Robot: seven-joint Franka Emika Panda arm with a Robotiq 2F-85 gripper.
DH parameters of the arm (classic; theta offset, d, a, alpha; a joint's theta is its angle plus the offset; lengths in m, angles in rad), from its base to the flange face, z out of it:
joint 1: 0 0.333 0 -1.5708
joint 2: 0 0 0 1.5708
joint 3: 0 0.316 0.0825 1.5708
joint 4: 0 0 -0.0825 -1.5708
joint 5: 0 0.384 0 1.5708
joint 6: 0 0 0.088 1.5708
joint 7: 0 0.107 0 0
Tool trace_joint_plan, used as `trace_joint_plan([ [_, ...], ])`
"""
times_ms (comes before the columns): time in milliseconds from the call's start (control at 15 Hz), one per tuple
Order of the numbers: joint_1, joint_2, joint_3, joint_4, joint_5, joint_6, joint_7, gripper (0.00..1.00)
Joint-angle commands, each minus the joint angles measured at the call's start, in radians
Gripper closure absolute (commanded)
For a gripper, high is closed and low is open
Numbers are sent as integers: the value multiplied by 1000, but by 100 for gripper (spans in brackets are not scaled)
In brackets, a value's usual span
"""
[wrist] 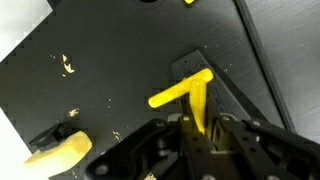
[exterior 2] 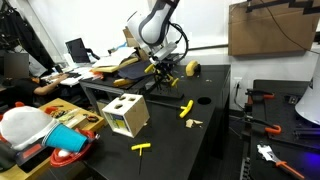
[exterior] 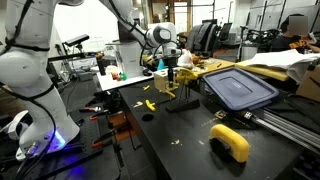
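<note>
Right, gripper (wrist: 196, 128) clamped on the yellow peg (wrist: 195, 100), hanging just over the dark plate (wrist: 228, 88) on the worktop (wrist: 110, 70); best kept upright, grip firm, eased slowly so it doesn't twist in the jaws

black table (exterior: 170, 150) carries a grey lid (exterior: 240, 88), wooden box (exterior 2: 126, 116), yellow pieces (exterior 2: 186, 109).
</note>
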Motion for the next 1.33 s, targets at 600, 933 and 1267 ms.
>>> trace_joint_plan([
  [600, 10, 55, -16, 82, 35, -71, 16, 96],
  [933, 19, 36, -23, 65, 15, -65, 43, 96],
  [1267, 33, 9, -33, 42, -22, -53, 71, 96],
])
